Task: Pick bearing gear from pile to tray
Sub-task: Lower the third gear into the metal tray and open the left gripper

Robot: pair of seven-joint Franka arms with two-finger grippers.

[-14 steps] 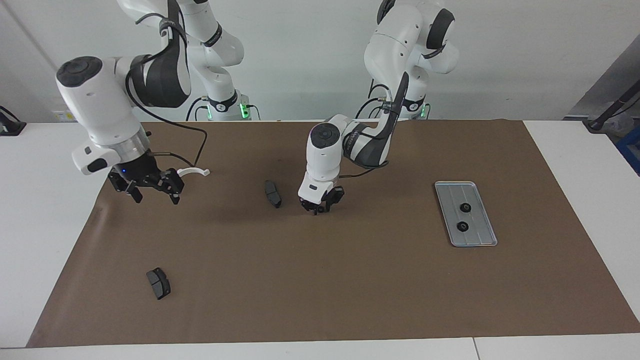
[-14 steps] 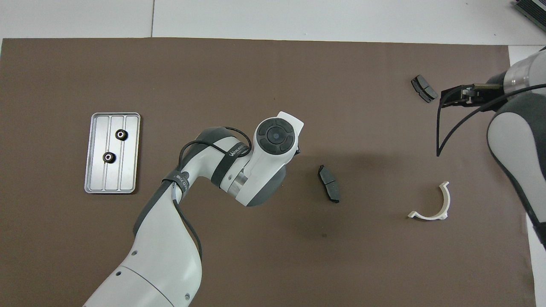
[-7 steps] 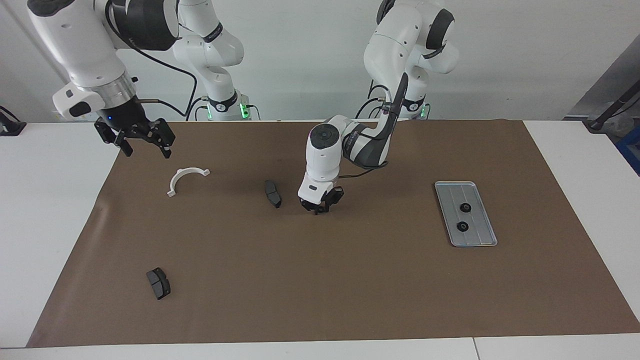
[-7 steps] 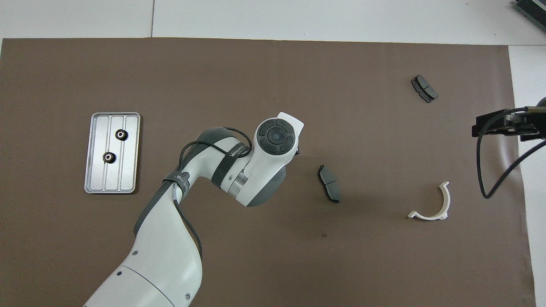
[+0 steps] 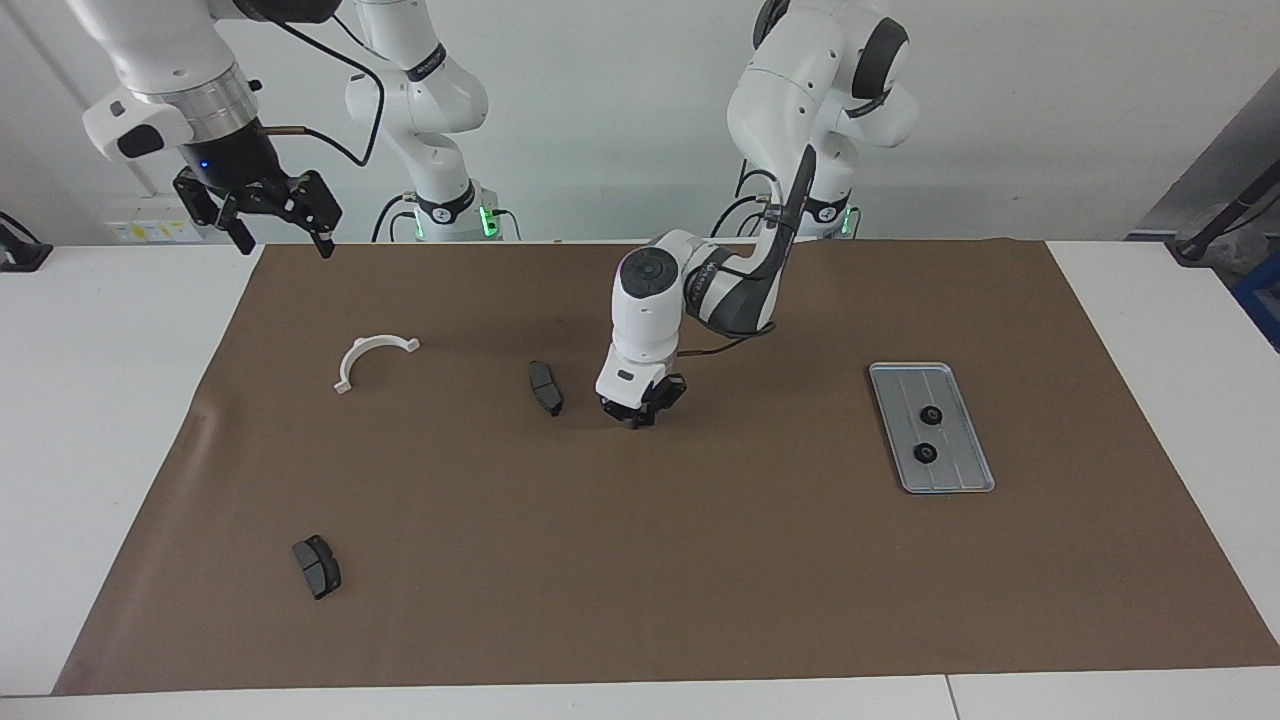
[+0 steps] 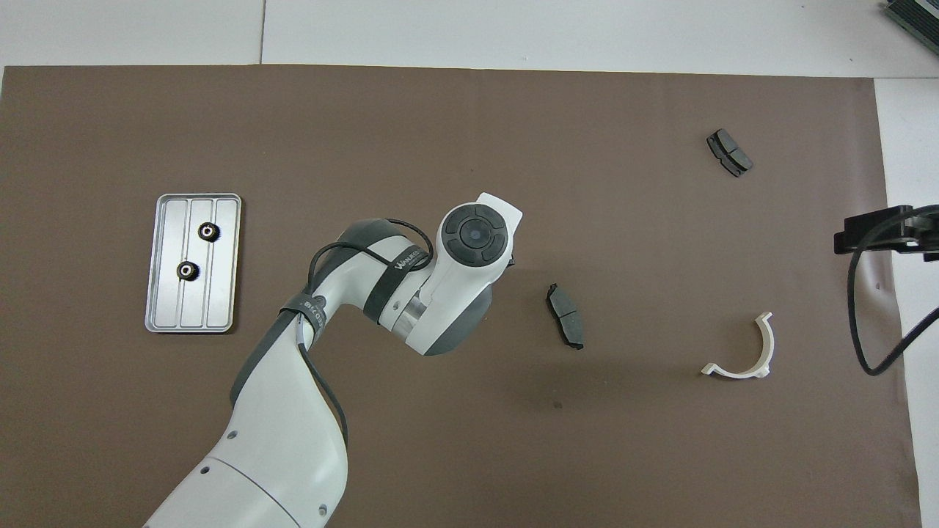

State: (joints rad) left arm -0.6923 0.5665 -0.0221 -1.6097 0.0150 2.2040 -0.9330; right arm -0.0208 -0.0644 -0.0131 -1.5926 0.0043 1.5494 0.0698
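Observation:
The silver grooved tray [image 5: 905, 385] lies toward the left arm's end of the table and holds two black gears [image 5: 931, 415] [image 5: 926, 454]. It also shows in the overhead view [image 6: 220, 293] with the gears [image 6: 209, 232] [image 6: 188, 271]. My left gripper [image 5: 640, 410] is down at the mat in the middle, beside a dark grey pad [image 5: 546, 387]. In the overhead view its own wrist hides it, and what is under it is hidden. My right gripper [image 5: 265, 215] is open and empty, raised high over the mat's edge at the right arm's end [image 6: 877, 231].
A white half-ring bracket [image 5: 370, 358] [image 6: 741, 352] lies near the right arm's end. A second grey pad [image 5: 317, 566] [image 6: 729, 152] lies farther from the robots at that end. The first pad also shows in the overhead view [image 6: 565, 315]. No loose gear shows on the mat.
My right gripper has risen and drawn back toward its own end of the table, uncovering the white bracket in the facing view. My left gripper has stayed low at the same spot.

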